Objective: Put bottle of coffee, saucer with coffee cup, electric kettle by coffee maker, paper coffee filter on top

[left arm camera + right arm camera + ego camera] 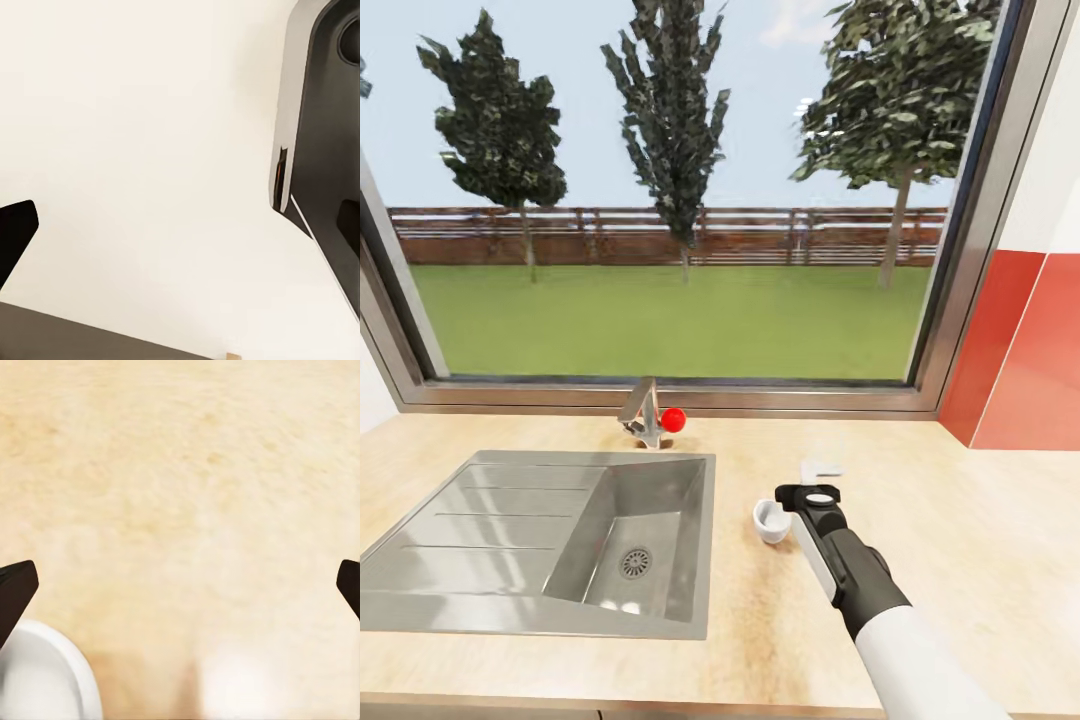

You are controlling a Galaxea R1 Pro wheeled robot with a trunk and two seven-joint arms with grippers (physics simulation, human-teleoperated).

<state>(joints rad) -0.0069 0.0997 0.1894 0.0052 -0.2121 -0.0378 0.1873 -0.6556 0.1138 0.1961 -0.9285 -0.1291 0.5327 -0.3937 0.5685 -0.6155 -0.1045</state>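
A small white coffee cup (pixel 770 520) stands upright on the light tan countertop (pixel 960 520), just right of the sink. My right gripper (pixel 818 478) points down at the counter immediately to the cup's right. In the right wrist view, this gripper (pixel 180 589) is open, its black fingertips (pixel 15 592) far apart with bare countertop (pixel 180 472) between them. The cup's white rim (pixel 45 675) lies beside one finger, outside the gap. My left gripper (pixel 180 229) is open and empty, facing a plain white surface.
A steel sink (pixel 460 590) with a drainboard fills the counter's left half. Behind it stands a faucet (pixel 643 410) with a red knob (pixel 673 420). A large window runs along the back and a red tiled wall (pixel 1020 350) closes the right. Dark grey robot housing (pixel 322 150) is close to the left gripper.
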